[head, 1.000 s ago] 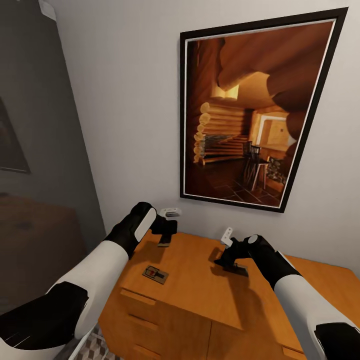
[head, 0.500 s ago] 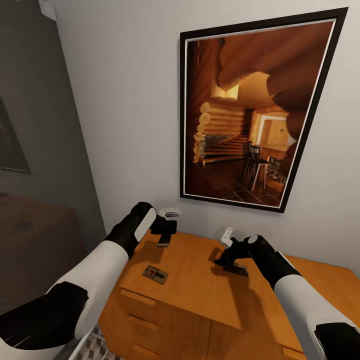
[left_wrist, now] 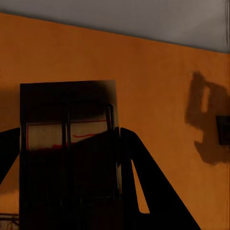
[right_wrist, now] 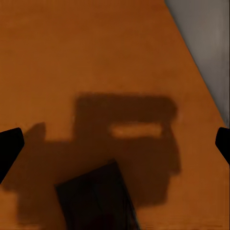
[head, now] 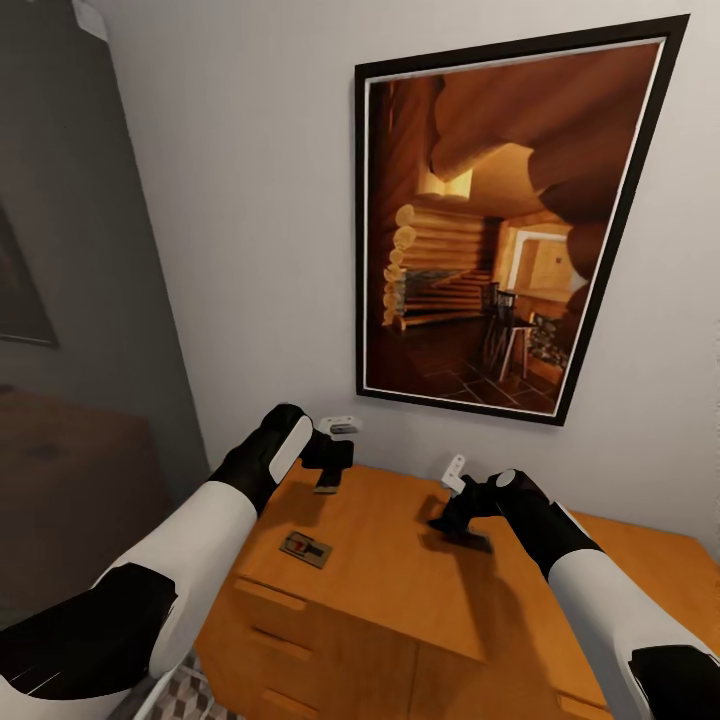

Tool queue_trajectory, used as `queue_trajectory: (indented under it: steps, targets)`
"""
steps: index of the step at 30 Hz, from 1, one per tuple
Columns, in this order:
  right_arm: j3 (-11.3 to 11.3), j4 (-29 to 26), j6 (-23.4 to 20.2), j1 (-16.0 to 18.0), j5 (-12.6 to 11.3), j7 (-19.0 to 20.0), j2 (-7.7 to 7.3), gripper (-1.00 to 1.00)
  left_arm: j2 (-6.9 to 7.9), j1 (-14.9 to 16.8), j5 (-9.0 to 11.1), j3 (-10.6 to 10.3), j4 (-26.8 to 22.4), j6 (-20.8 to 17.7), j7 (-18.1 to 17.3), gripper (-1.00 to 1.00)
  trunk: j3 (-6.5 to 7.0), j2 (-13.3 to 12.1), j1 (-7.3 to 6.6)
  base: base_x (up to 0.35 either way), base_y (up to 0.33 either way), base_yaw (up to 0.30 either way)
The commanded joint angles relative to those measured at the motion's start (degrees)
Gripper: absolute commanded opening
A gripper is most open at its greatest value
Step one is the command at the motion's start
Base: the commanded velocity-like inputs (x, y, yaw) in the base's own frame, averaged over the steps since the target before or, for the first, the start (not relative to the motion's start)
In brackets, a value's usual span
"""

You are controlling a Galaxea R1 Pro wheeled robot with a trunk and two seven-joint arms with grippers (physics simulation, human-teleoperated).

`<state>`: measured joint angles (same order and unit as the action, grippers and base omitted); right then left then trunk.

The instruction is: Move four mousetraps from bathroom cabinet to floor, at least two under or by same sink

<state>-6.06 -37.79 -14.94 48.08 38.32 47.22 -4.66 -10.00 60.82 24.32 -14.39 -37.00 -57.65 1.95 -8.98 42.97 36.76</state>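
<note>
Above the back of the cabinet (head: 400,570), the left gripper (head: 328,478) is holding a mousetrap (left_wrist: 67,148) between its closed fingers (left_wrist: 158,196), the board hanging clear of the wood. To its right, the right gripper (head: 462,530) is hovering low with its fingertips (right_wrist: 9,148) spread wide, and a second dark mousetrap (right_wrist: 96,196) is lying between them; whether the fingers are touching it cannot be told. Nearer the front edge, a third mousetrap (head: 306,548) is lying flat. Behind the cabinet, a framed picture (head: 500,230) is hanging on the white wall (head: 250,200).
</note>
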Motion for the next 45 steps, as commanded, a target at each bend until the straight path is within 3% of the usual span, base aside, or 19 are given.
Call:
queue_trajectory:
  steps: [1,45]
  targets:
    - [0.0,0.0,0.0,0.0,0.0,0.0,0.01,1.0,0.0,0.0,-0.1,0.0,0.0,0.0,0.0,-1.0,0.0,0.0,0.0,0.0,-0.223,0.0]
    - [-0.1,0.0,0.0,0.0,0.0,0.0,0.0,1.0,0.0,0.0,-0.1,0.0,0.0,0.0,0.0,-1.0,0.0,0.0,0.0,0.0,-0.022,0.0]
